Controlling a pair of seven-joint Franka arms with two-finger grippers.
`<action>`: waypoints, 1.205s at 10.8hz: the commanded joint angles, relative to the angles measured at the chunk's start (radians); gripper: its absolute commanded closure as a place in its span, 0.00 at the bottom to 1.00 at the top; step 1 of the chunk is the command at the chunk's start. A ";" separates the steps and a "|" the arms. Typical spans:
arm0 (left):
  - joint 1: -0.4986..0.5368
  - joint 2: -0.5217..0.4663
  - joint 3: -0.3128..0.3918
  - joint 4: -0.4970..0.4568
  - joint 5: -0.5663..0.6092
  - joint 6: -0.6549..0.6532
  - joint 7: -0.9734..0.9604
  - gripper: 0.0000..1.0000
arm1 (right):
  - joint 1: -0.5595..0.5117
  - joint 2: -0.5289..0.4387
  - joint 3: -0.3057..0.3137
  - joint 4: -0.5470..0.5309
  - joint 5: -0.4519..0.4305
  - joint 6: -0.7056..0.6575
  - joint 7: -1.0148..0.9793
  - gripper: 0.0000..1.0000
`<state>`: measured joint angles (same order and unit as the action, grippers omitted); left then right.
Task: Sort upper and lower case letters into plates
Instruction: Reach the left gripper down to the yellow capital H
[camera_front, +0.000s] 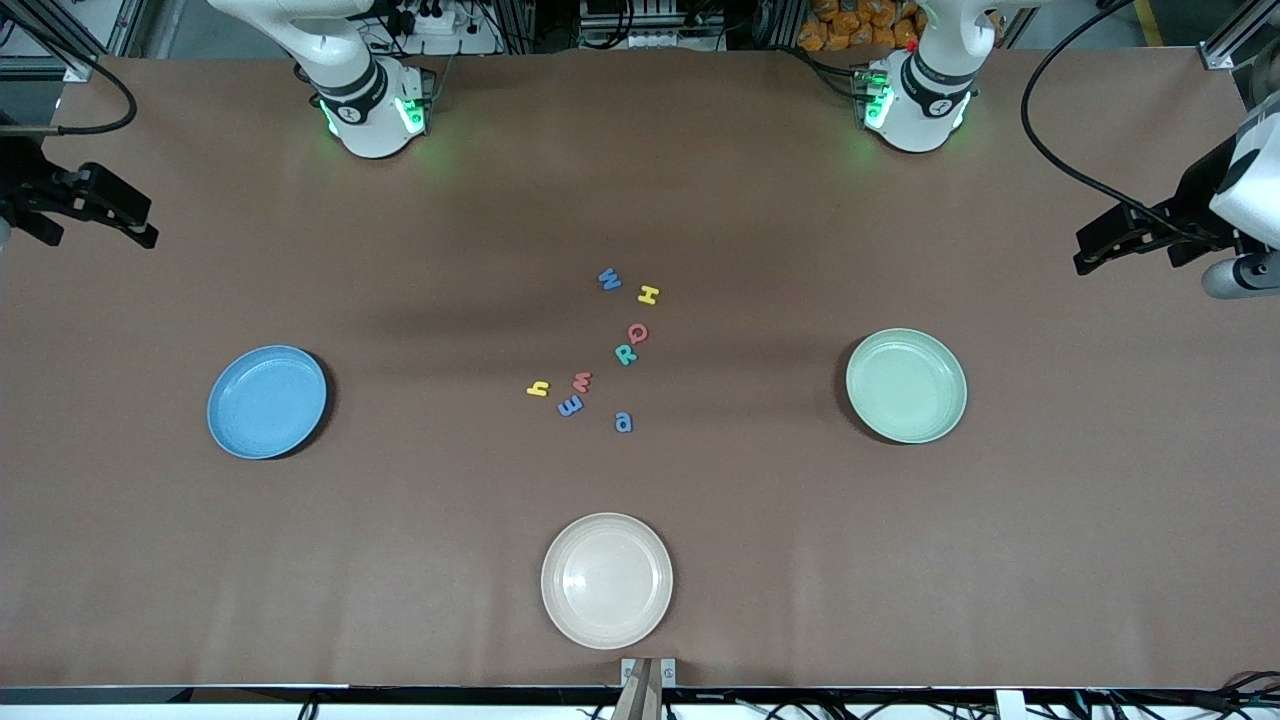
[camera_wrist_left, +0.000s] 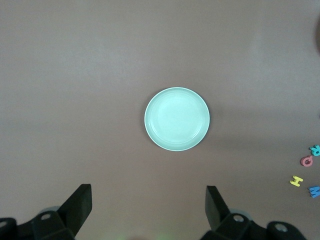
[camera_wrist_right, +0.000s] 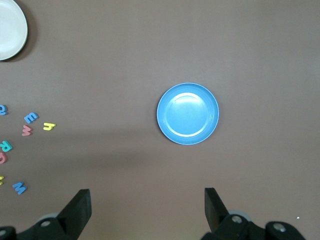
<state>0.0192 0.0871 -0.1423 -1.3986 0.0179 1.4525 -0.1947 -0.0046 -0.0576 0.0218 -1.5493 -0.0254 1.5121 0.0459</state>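
Waiting arms: both raised, out at table ends
Left gripper (camera_wrist_left: 148, 205): fingers spread, empty, over table near mint plate (camera_front: 906, 385)
Right gripper (camera_wrist_right: 147, 207): fingers spread, empty, near blue plate (camera_front: 267, 401)
Letters (camera_front: 600, 350): scattered midway between the plates

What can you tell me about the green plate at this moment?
The green plate is round, shallow and pale mint, plastic by its look, with a low raised rim and a flat floor. It sits upright and flat on the brown table, toward the left arm's end, apart from the cluster of letters in the middle. Nothing lies in it and nothing touches it but the table. The left wrist view shows it whole from above.
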 joint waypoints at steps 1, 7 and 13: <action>0.004 -0.007 0.003 -0.008 0.004 0.011 -0.006 0.00 | 0.000 0.005 0.000 0.020 -0.001 -0.007 -0.014 0.00; -0.098 0.023 -0.005 -0.055 0.001 0.009 0.012 0.00 | 0.006 0.009 0.000 0.018 -0.001 -0.001 -0.008 0.00; -0.350 0.299 -0.005 -0.080 -0.210 0.179 -0.063 0.00 | 0.005 0.010 0.000 0.018 -0.001 -0.004 -0.011 0.00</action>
<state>-0.3169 0.3274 -0.1557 -1.4782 -0.1084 1.5752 -0.2365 -0.0021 -0.0547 0.0228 -1.5479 -0.0253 1.5201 0.0444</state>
